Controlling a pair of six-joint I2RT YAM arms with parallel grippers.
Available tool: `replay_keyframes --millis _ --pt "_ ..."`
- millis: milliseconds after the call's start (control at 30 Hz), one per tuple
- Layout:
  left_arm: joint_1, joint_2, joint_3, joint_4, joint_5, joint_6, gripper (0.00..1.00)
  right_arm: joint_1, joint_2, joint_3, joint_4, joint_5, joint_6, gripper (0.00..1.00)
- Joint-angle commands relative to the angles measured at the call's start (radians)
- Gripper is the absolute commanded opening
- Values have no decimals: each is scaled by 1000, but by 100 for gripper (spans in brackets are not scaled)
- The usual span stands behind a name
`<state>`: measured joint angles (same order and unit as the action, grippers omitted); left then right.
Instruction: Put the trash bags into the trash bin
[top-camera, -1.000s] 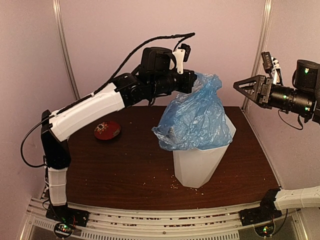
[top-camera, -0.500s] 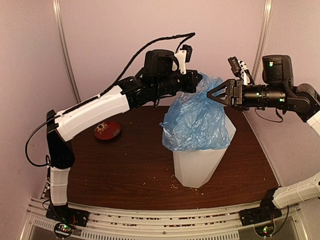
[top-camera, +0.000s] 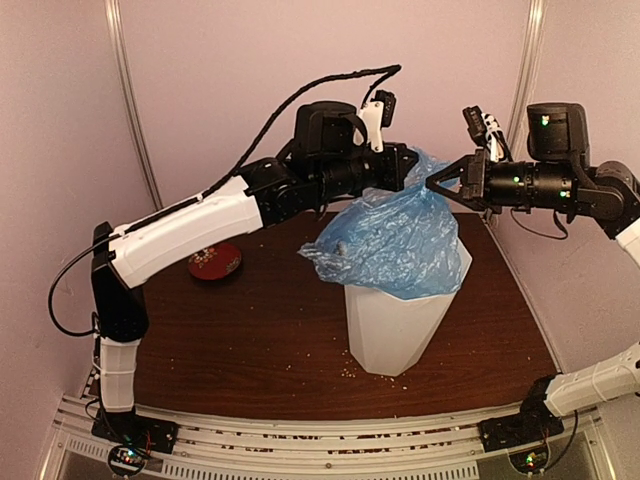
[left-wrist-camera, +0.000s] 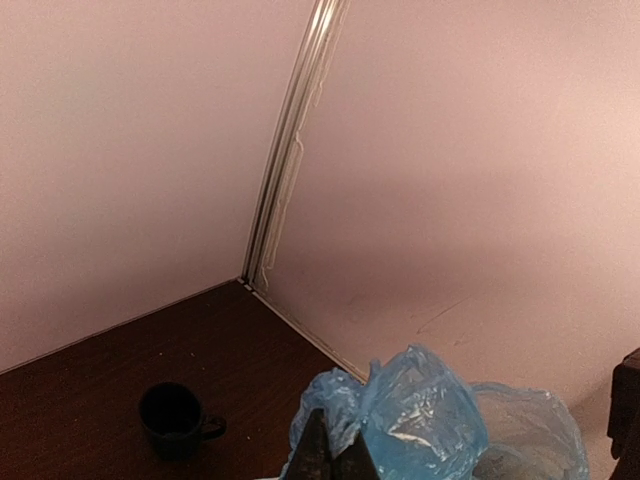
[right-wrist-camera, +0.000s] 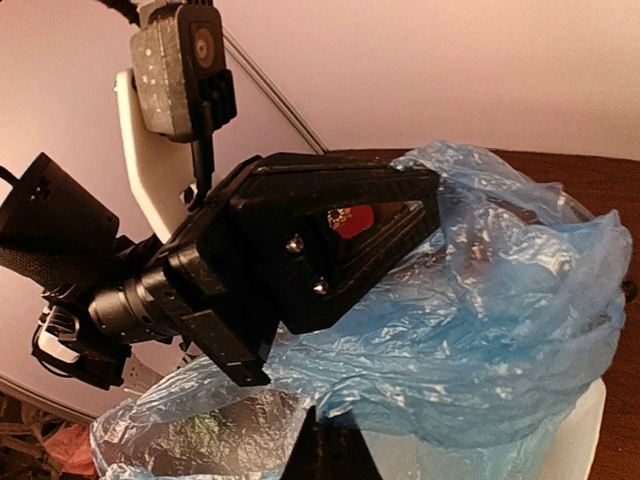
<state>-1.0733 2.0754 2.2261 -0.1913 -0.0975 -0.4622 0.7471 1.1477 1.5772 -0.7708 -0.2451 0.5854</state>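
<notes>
The left hand (top-camera: 407, 166) is clamping the top of the trash bag (top-camera: 390, 240) above the trash bin (top-camera: 395, 335), and blue film is draping over the bin's mouth and past its left rim. The right hand (top-camera: 433, 185) is pressing in from the right, fingers together; film caught or not, I cannot tell. A red dish (top-camera: 214, 260) is sitting left on the counter (top-camera: 250, 340), and a dark mug (left-wrist-camera: 175, 422) is sitting near the far corner.

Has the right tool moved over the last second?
Yes. The right tool has swung left, away from the right wall rail, to the top of the trash bag over the trash bin.
</notes>
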Motion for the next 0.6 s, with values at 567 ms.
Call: replay_keyframes --millis 567 --pt "82 -364 -516 -43 -155 60 0 -3 -266 -339 18 378 -83 0"
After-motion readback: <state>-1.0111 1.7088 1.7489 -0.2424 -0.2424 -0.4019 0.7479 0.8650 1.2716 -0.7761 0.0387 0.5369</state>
